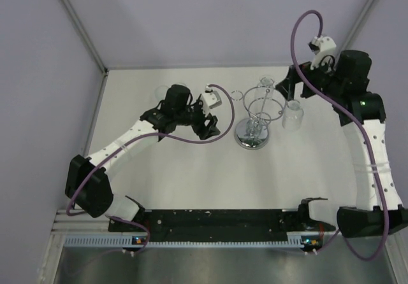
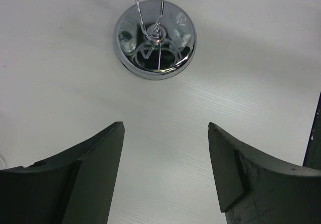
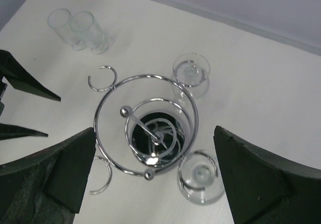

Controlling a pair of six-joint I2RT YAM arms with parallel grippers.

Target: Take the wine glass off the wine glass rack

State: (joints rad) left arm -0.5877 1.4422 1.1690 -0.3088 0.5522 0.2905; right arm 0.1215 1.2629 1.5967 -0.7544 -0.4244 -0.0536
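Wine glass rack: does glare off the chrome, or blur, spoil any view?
Top external: soft even light, faint shadows; the wine glass rack glints at its base, and the clear wine glass nearly vanishes against the white table. Left wrist: the mirror base shows dark reflections, no blown-out glare. Right wrist: rack wires sharp; the dark fingers at the edges lack detail.

Upright chrome wine glass rack (image 1: 253, 135), round mirror base, two clear wine glasses (image 1: 292, 116) at its rings
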